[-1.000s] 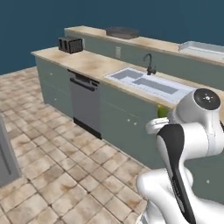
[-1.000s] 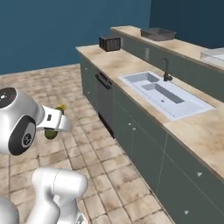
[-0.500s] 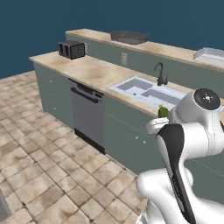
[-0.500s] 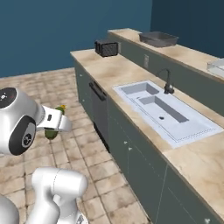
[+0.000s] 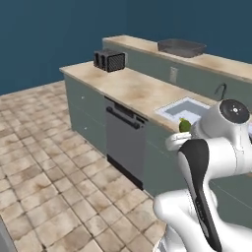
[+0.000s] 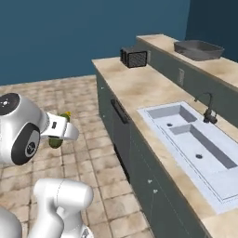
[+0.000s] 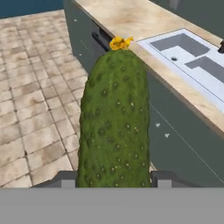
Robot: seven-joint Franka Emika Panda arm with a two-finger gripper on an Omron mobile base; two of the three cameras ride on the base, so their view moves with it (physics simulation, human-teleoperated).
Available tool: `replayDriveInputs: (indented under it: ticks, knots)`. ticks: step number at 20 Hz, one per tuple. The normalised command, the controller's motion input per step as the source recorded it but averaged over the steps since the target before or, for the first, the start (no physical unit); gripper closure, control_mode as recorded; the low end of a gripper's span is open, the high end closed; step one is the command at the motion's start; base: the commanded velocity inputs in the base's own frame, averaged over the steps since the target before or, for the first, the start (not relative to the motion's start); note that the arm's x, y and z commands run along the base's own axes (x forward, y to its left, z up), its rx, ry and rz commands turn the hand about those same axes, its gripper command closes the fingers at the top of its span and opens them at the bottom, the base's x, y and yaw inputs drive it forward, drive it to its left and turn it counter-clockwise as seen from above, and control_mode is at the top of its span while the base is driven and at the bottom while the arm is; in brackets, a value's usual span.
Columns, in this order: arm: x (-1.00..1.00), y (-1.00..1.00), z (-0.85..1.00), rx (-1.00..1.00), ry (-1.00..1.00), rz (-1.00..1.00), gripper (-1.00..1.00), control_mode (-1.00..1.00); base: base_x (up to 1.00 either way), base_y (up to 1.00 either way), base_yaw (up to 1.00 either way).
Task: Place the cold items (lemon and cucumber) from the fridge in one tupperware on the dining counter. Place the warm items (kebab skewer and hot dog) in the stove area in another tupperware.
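A bumpy green cucumber [image 7: 114, 118] with a yellow flower end stands upright between my fingers [image 7: 65, 178], and my gripper [image 7: 114, 177] is shut on it. From the left base view its tip [image 5: 184, 125] peeks above the white hand; in the right base view the cucumber [image 6: 57, 138] hangs over the tiled floor, left of the counter. A dark grey shallow tupperware [image 5: 181, 47] [image 6: 197, 49] rests on the raised dining counter [image 6: 158, 42] at the back.
The long beige worktop [image 5: 133, 86] carries a black toaster [image 5: 109, 60] [image 6: 135, 57] and a sink [image 5: 189, 109] [image 6: 195, 139] with a dark faucet [image 6: 209, 109]. A dishwasher [image 5: 125, 142] sits under it. Tiled floor [image 5: 44, 162] lies open on the left.
The whole scene has shifted: the base has driven along the counter, bringing the toaster and dishwasher closer. The cucumber stays in the gripper.
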Motion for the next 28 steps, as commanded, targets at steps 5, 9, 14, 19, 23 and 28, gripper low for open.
replayDriveInputs:
  ticks: [5,9,14,19,23,28]
  knots:
    - [0.00,0.00,0.00,0.00,0.00,0.00,1.00,1.00,0.90,0.00,0.50]
    - [0.00,0.00,0.00,0.00,0.00,0.00,1.00,1.00,0.97,0.00,0.51]
    - [0.00,0.00,0.00,0.00,0.00,0.00,1.00,1.00,1.00,0.00,0.41]
    - [0.00,0.00,0.00,0.00,0.00,0.00,1.00,1.00,0.91,0.00,0.09]
    - [0.00,0.00,0.00,0.00,0.00,0.00,1.00,1.00,0.95,0.11,0.00]
    - [0.00,0.00,0.00,0.00,0.00,0.00,1.00,1.00,0.97,0.28,-0.02]
